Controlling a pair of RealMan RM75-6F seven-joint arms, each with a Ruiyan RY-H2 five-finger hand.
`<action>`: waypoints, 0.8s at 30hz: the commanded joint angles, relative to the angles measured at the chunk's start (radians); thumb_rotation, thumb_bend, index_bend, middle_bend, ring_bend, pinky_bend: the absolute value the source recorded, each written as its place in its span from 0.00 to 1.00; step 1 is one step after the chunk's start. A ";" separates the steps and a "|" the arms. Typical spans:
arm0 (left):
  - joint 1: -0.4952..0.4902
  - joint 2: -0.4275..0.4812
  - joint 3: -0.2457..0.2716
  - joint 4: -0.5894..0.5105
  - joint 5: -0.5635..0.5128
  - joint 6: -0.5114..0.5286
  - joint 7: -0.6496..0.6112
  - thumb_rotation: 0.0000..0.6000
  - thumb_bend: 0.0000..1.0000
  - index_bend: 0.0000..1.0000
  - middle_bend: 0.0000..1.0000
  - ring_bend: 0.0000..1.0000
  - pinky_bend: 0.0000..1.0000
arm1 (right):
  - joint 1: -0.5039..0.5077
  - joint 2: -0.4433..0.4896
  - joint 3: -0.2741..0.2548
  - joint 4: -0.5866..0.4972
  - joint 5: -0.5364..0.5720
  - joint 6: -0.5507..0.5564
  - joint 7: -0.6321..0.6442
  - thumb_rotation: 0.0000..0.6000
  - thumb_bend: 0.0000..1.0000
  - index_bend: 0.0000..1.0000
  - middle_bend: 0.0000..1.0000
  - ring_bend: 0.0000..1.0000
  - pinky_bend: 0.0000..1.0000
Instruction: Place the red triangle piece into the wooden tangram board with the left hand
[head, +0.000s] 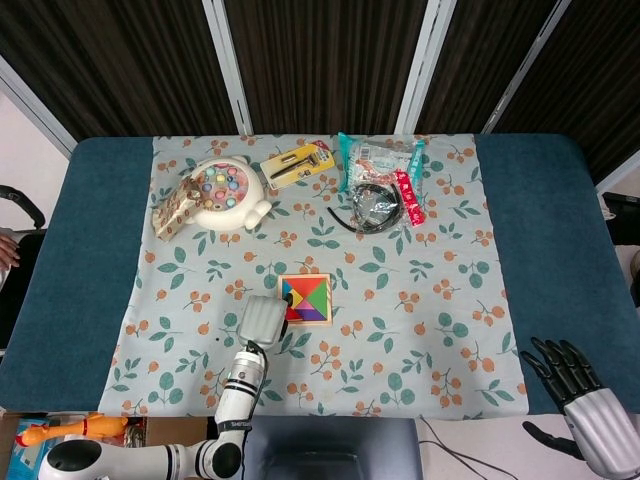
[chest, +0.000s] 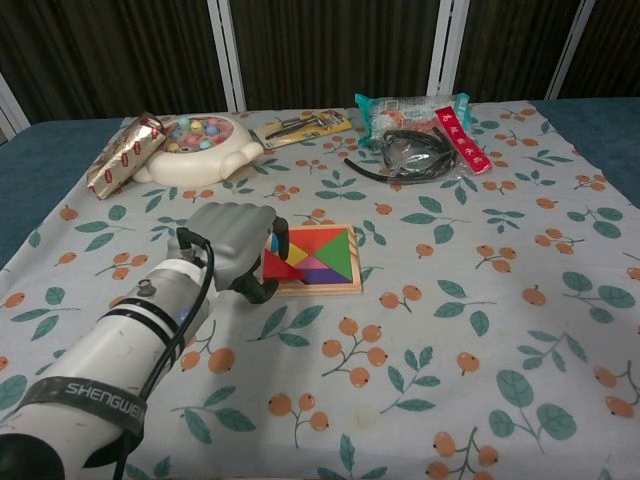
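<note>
The wooden tangram board (head: 312, 283) (chest: 340, 285) lies mid-table, filled with coloured pieces. My left hand (head: 261, 319) (chest: 231, 242) sits at the board's left edge with its fingers curled over that edge. It grips the red triangle piece (chest: 282, 266) (head: 291, 313), which lies at the board's front left corner, partly hidden by the fingers. Whether the piece lies flat in its recess is hidden. My right hand (head: 584, 402) hangs off the table's near right corner, fingers spread, holding nothing.
At the back stand a fishing toy (head: 225, 190) (chest: 200, 140), a foil-wrapped roll (head: 173, 208), a yellow tool card (head: 297, 162), a snack bag (head: 380, 157) and a black cable (head: 368, 210). A rubber chicken (head: 70, 430) lies below the table's near left.
</note>
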 joint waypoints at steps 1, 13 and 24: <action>-0.002 0.001 0.003 -0.003 -0.003 -0.002 -0.003 1.00 0.37 0.54 1.00 1.00 1.00 | 0.000 -0.001 0.001 0.000 0.001 0.000 0.000 1.00 0.15 0.00 0.00 0.00 0.00; -0.014 -0.005 0.007 -0.008 -0.012 0.008 0.002 1.00 0.37 0.46 1.00 1.00 1.00 | -0.001 0.000 -0.001 0.003 -0.004 0.003 0.002 1.00 0.15 0.00 0.00 0.00 0.00; -0.024 -0.006 0.013 -0.009 -0.021 0.002 0.001 1.00 0.38 0.33 1.00 1.00 1.00 | -0.004 0.002 -0.001 0.007 -0.002 0.009 0.011 1.00 0.15 0.00 0.00 0.00 0.00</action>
